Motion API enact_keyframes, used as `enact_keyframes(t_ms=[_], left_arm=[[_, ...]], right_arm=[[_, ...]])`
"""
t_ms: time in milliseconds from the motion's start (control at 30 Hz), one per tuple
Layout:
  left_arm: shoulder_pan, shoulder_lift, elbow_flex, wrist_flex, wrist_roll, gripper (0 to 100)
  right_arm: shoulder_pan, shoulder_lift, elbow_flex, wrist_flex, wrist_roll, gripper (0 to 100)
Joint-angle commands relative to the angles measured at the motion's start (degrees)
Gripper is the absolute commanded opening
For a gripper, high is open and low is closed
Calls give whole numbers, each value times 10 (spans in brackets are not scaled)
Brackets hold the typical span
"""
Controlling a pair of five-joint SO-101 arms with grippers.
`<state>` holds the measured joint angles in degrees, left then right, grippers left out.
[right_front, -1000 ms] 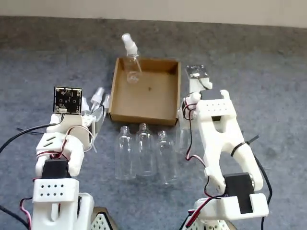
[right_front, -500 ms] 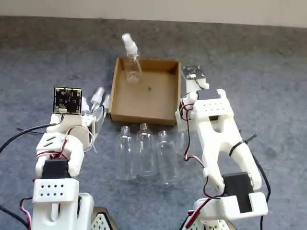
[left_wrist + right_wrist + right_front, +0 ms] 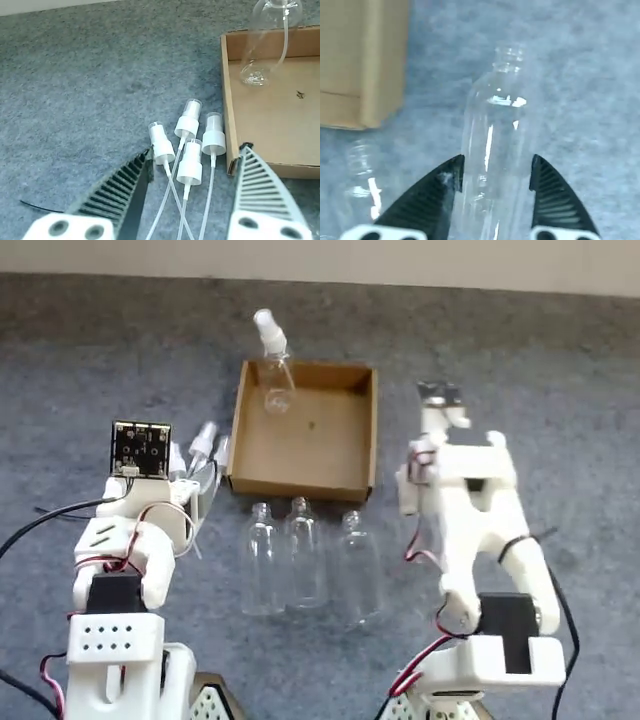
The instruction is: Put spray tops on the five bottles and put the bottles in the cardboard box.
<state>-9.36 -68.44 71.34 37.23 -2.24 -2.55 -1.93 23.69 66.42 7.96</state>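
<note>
Beside the cardboard box (image 3: 280, 115) lie several white spray tops (image 3: 192, 150) in a cluster on the carpet. My left gripper (image 3: 195, 152) hovers open over them, one finger on each side. My right gripper (image 3: 497, 162) is shut on a clear topless bottle (image 3: 492, 125) whose neck points away, off the box's (image 3: 365, 60) front right corner. One bottle with a spray top (image 3: 272, 365) leans in the back left corner of the box (image 3: 305, 435). Three topless bottles (image 3: 303, 555) lie side by side in front of the box.
Grey carpet covers the whole table. The left arm (image 3: 130, 540) stands at the front left and the right arm (image 3: 470, 510) at the front right. Another lying bottle (image 3: 362, 175) is close beside the held one. Open carpet stretches to the right of the box.
The right arm has swung to the right, away from the box's front corner, taking the fourth bottle with it. The nearest lying bottle has shifted slightly right. The left arm has stayed still.
</note>
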Motion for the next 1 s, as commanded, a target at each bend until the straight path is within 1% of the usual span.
enact_keyframes(t_ms=[0,300,500,633,733,800,967], left_arm=[[-7,2,-5,-14,4,245],[-7,2,-5,-13,4,245],[-5,2,-5,-13,4,245],[-3,2,-5,-13,4,245],[-3,2,-5,-13,4,245],[-3,2,-5,-13,4,245],[-3,2,-5,-13,4,245]], right_arm=[[65,-7,-7,-9,47,151],[60,-11,-10,-5,47,162],[24,-12,-13,11,46,293],[16,-7,-72,15,43,296],[15,-5,-119,15,16,296],[15,2,-141,15,11,296],[18,97,-200,15,10,296]])
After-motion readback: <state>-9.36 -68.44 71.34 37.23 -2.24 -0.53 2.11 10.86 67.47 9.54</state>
